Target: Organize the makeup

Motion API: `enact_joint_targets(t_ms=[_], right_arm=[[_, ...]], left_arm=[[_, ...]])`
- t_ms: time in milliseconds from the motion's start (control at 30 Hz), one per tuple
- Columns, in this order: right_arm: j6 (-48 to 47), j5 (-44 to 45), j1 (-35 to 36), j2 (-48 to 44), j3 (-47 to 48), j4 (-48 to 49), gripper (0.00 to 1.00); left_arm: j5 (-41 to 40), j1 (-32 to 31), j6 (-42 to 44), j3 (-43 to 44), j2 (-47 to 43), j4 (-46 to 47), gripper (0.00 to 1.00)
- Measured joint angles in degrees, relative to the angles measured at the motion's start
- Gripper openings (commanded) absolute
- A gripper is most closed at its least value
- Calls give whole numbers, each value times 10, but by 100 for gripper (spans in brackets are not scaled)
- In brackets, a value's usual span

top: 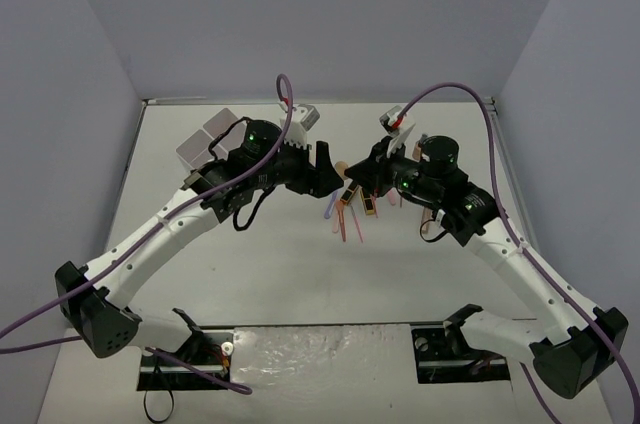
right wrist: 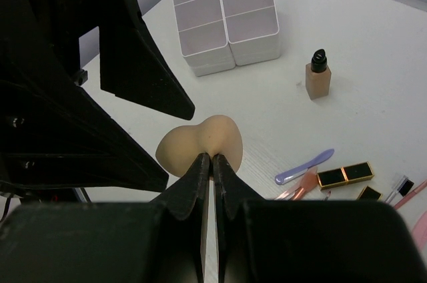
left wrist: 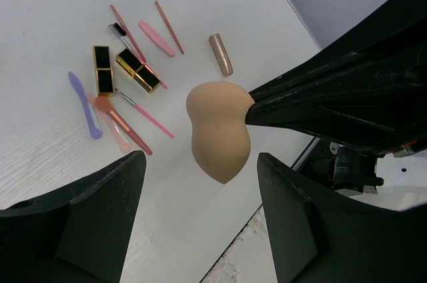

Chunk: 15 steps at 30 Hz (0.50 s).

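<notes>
I saw the white box (right wrist: 227,19) standing on the worktop (right wrist: 373,43), with a bottle (right wrist: 318,75) upright near it. Lipsticks (right wrist: 344,175) and thin sticks (left wrist: 143,113) lay loose further off. My right claw (right wrist: 212,157) was pinching a beige sponge (right wrist: 200,141), holding it above the worktop. My left claw (top: 328,170) was spread, reaching toward the right one, with the sponge just ahead of its fingers.
</notes>
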Motion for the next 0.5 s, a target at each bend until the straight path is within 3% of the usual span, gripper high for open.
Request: enact_joint_targets(t_ms=[300,500], right_arm=[[1,-2,6,-1,0,5,0],[1,-2,6,0,-1,7,0]], left_arm=[[-6,-2,-14,8,15,11,47],[-1,-5,-21,9,19,20,12]])
